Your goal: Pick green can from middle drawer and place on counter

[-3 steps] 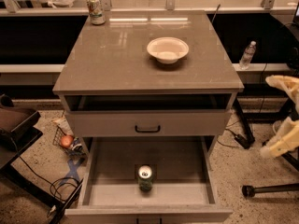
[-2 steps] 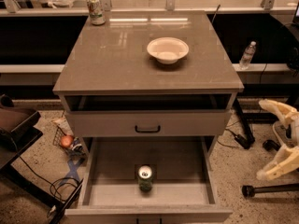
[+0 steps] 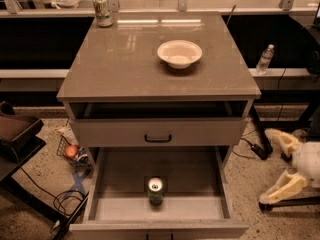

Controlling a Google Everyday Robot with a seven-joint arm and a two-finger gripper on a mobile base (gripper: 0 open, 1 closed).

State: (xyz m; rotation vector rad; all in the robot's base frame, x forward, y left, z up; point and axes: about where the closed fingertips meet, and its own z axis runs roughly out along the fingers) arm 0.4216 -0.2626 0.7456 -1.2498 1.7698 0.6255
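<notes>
Gripper sinking toward drawer height, green can waiting untouched

The gripper [image 3: 267, 166] is hanging at the right edge of the view, well apart from the cabinet, its two pale fingers spread wide and holding nothing. Over the last second it has been dropping lower, and is now sitting beside the pulled-out drawer [image 3: 190, 171]. The green can [image 3: 155, 191] is standing upright near the front of the drawer floor, roughly centred. The descent is probably lining the claw up for the reach in — grasping is not yet beginning, and the counter [image 3: 125, 64] is waiting.
</notes>
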